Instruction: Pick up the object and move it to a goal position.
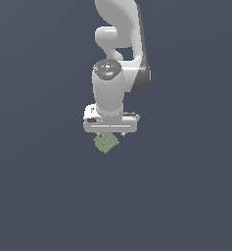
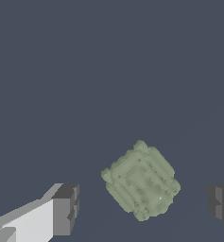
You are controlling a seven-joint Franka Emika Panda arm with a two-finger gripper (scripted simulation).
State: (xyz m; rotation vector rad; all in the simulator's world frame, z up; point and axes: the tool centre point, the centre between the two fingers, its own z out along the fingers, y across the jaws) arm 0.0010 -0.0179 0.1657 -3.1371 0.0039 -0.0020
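Wrist view shows the object [image 2: 141,181] lying on the dark floor [image 2: 85,71]. It is a small, flat, pale green piece with bumps and ridges all over it. Its edge is wobbly, not straight. It sits turned at a slant between the two jaws. It is a bit nearer to one jaw than to the other. It does not touch either jaw. There is bare floor on both sides of it.

The gripper [image 2: 142,205] has its jaws spread wide, much wider than the object. The fingertips [image 2: 66,210] are dark grey and the finger behind one of them is white. The jaws hold nothing.

From the exterior view, the object [image 1: 106,142] peeks out just under the gripper [image 1: 111,133]. Part of it is hidden by the white hand above it. The arm [image 1: 118,44] is white and stands straight over the object, pointing down. How high the jaws are above the floor [image 1: 39,196] is hard to tell. Nothing like a box or bowl shows in either view.
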